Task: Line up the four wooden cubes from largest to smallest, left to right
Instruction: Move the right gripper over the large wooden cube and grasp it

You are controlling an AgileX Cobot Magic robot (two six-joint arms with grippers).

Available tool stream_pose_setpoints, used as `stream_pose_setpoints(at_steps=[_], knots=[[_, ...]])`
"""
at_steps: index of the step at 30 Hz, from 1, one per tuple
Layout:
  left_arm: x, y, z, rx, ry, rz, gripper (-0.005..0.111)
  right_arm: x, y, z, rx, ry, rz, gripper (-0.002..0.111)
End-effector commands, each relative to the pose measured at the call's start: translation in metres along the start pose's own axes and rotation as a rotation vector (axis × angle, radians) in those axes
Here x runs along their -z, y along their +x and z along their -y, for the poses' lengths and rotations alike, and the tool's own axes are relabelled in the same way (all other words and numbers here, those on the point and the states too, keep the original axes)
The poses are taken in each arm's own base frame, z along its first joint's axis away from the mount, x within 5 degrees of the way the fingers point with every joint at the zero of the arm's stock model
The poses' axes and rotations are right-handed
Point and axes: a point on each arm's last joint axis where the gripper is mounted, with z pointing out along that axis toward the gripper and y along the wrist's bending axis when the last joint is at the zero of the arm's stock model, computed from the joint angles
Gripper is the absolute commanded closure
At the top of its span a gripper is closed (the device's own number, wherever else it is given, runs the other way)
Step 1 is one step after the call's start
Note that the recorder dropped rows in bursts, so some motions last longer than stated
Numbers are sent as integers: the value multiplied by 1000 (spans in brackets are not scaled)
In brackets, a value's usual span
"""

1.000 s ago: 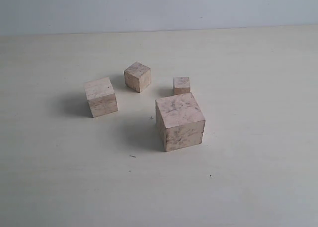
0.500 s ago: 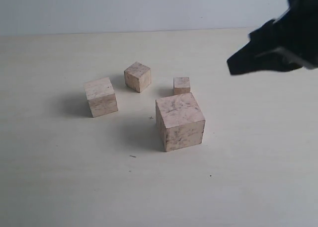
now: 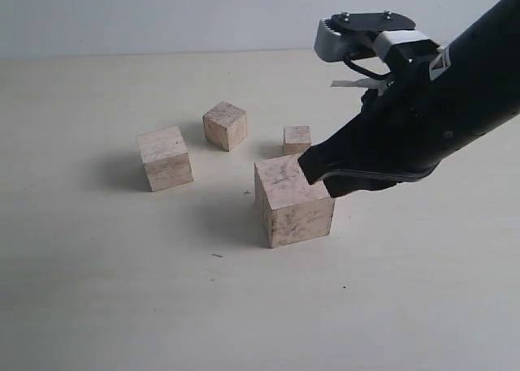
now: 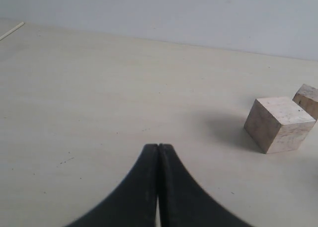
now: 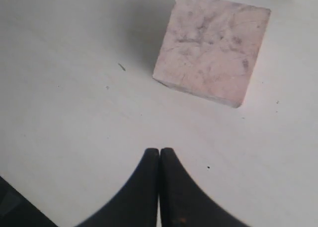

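Four wooden cubes stand apart on the pale table. The largest cube is nearest the front. The second-largest cube stands at the left, the third cube behind the middle, and the smallest cube just behind the largest. My right gripper is shut and empty. It hovers by the largest cube's upper right corner without touching it. My left gripper is shut and empty over bare table, away from the cubes, and does not show in the exterior view.
The black right arm slants in from the upper right over the table. A pale wall bounds the table's far edge.
The right arm came into view from the upper right and swept down and left to the largest cube. None of the cubes has moved.
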Motion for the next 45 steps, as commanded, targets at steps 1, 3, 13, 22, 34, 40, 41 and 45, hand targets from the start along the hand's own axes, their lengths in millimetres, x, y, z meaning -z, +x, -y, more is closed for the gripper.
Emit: stream_pose_setpoints(at_steps=[1,3,13,22,34,40,41,45], knots=[[0,0,0,-7,6,12,107,1,-6,-2,1,0,51,108],[0,0,0,-7,6,12,107,1,-7,-3,-11,-10,61,108],[0,0,0,-7,6,12,107,4,-28,-4,-74,-40,296,108],[0,0,0,-7,6,12,107,-20,-50,-30,-24,69,50,108],[0,0,0,-7,6,12,107,-49,-67,-24,-32,316,-75,21],[0,0,0,-7,6,12,107,-60,-74,-25,-68,284,-4,3],[0,0,0,-7,6,12,107,-62,-74,-25,-69,285,-11,3],[0,0,0,-7,6,12,107,-74,-73,-22,-64,303,-40,3]])
